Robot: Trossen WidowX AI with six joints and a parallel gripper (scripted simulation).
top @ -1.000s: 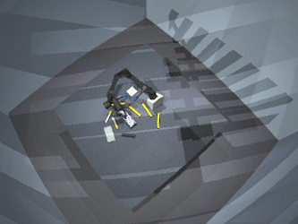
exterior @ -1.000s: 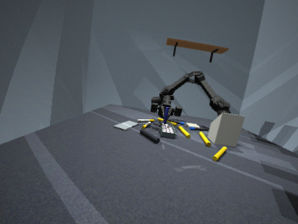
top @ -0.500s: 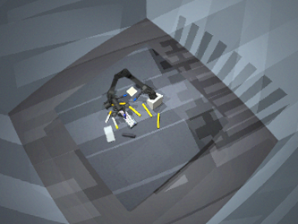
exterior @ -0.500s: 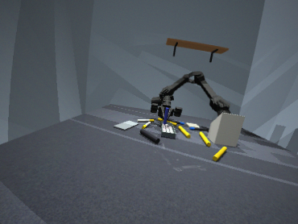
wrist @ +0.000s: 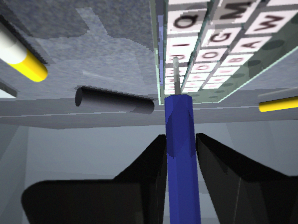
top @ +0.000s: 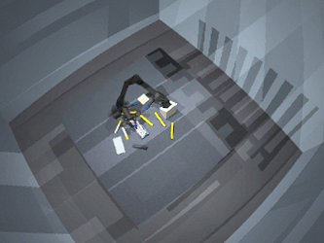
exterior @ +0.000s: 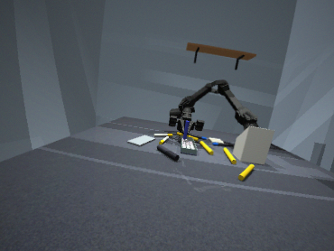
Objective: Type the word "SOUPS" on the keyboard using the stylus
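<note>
My gripper (top: 136, 122) (exterior: 186, 128) (wrist: 180, 140) is shut on the blue stylus (exterior: 185, 134) (wrist: 180, 165), which points down with its thin grey tip over the keyboard (top: 142, 130) (exterior: 189, 145) (wrist: 250, 70). In the wrist view the tip is over the leftmost column of white keys, just below the I key (wrist: 185, 20). It partly covers the lettering there, and I cannot tell which key lies under it or whether it touches. G, M, O, A, B and W show in the other columns. The far keys are small and hard to read.
A black cylinder (top: 140, 146) (exterior: 168, 153) (wrist: 115, 101) lies beside the keyboard. Several yellow sticks lie around, one at the wrist view's right (wrist: 280, 105). A white pad (top: 119, 145) (exterior: 141, 140) lies flat. A pale box (top: 168, 110) (exterior: 254, 145) stands by the arm's base.
</note>
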